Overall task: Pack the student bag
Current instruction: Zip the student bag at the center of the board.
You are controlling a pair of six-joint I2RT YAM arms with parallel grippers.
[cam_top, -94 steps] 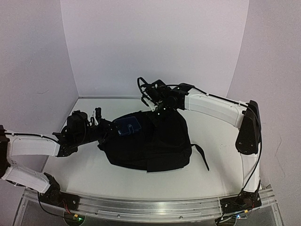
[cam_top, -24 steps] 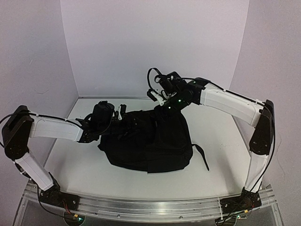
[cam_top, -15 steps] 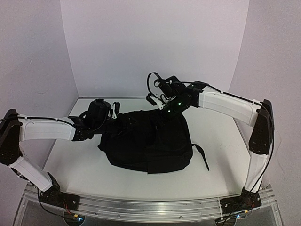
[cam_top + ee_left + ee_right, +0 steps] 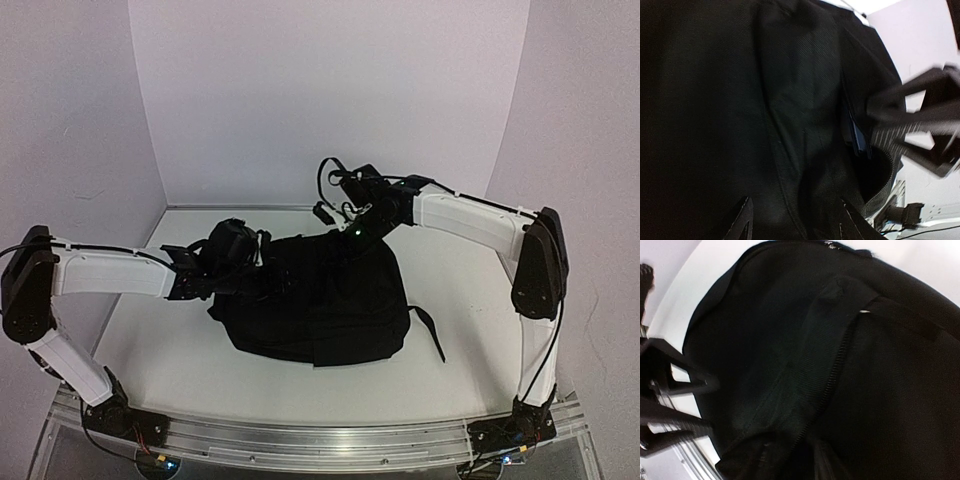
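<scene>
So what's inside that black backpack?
Only a dark-blue edge shows inside the backpack opening, by the zip; black fabric covers the rest.

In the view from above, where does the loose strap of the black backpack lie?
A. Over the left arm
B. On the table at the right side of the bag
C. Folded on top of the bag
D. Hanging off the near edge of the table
B: the strap leaves the right edge of the backpack and lies on the white table.

The student bag (image 4: 330, 310) lies on the table's (image 4: 470, 330) middle.
</scene>
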